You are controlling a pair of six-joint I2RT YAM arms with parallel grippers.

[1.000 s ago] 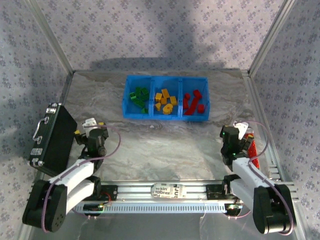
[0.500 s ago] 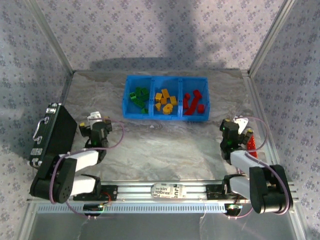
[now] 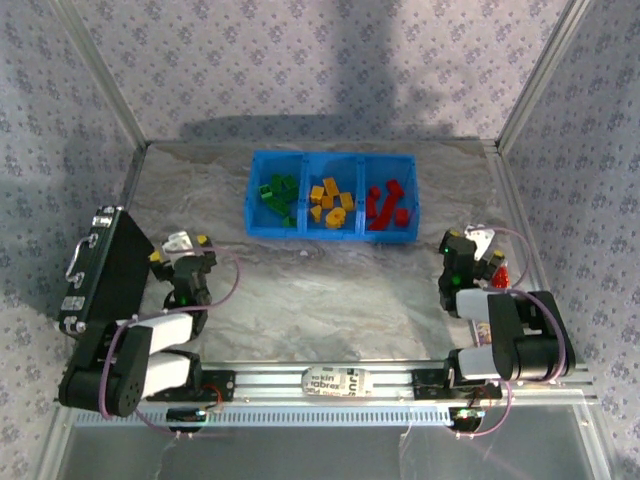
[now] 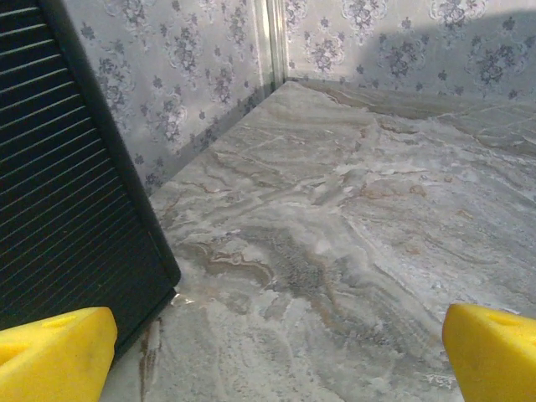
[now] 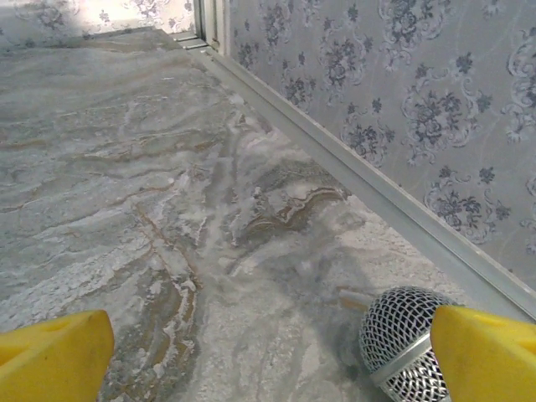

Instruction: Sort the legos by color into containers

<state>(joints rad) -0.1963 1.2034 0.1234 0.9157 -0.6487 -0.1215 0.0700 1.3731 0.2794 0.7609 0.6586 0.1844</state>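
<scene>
Legos (image 3: 331, 200): I see them sorted in the blue tray (image 3: 330, 234), with green left, yellow middle, red right.
Handling: I judge them light, rigid and slick, so I'd pinch across the flat sides.
Left hand (image 3: 184, 244): open, empty, low over the counter (image 3: 320, 290).
Right hand (image 3: 470, 241): open, empty.

white sticker (image 3: 335, 381) on front rail (image 3: 260, 381), lettering too blurred to read
</scene>
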